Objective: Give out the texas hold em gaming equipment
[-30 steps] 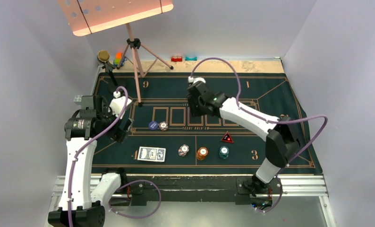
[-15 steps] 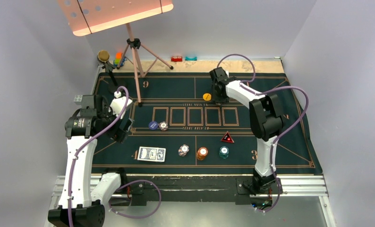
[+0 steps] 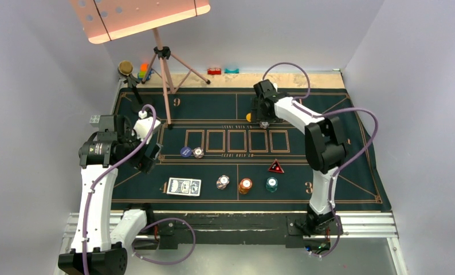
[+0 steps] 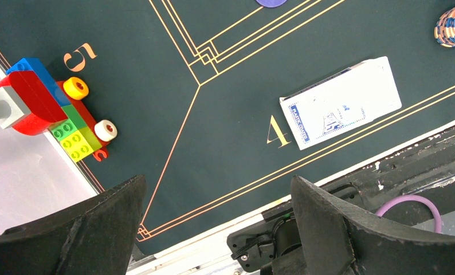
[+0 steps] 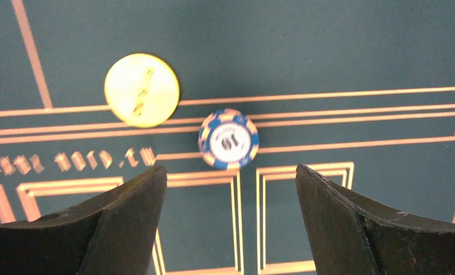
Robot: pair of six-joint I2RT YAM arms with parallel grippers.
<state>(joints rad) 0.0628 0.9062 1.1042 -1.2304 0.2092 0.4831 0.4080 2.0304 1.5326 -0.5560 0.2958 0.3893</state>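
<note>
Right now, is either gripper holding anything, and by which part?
Nothing is held. The left gripper and right gripper are open; the yellow disc and blue-white chip lie on the mat.

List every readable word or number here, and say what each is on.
"10": blue-and-white chip.
"5": mat, beside toy blocks.
"4": mat, beside card pack.
"6" and "3": mat, top view.
Unreadable: yellow disc print, card pack label, mat's centre lettering.
</note>
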